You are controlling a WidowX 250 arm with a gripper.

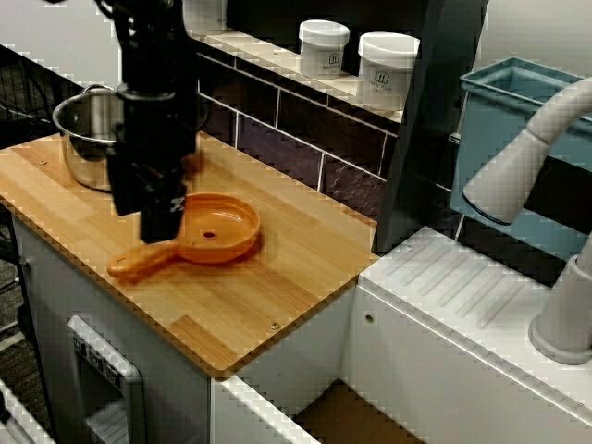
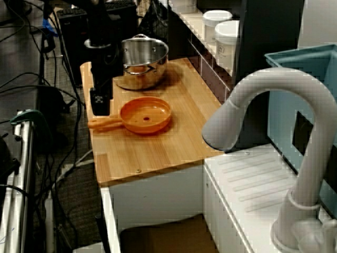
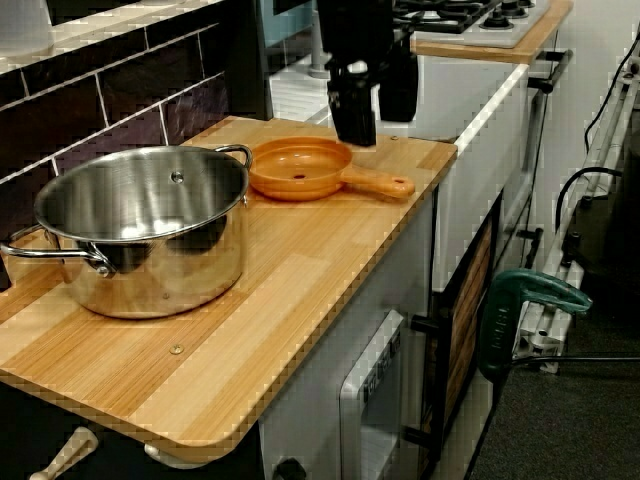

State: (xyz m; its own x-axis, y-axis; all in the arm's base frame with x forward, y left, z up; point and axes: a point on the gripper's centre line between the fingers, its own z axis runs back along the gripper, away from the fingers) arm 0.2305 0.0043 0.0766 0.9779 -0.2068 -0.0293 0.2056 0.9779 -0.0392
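Note:
An orange frying pan (image 1: 218,229) lies flat on the wooden counter (image 1: 277,277), its handle (image 1: 139,262) pointing to the counter's front edge. My black gripper (image 1: 162,231) hangs upright just above where the handle joins the bowl. From the sink end, the gripper (image 2: 101,108) stands over the handle (image 2: 102,124) beside the pan (image 2: 146,114). From the pot end, the gripper (image 3: 365,130) shows two fingers apart above the pan (image 3: 300,165), with nothing between them. The pan holds nothing.
A steel pot (image 3: 140,225) with two handles stands on the counter beyond the pan, also seen as the pot (image 2: 142,63). Two white jars (image 1: 387,67) sit on the tiled ledge. A white sink top (image 1: 462,296) and grey faucet (image 2: 263,116) lie to the right.

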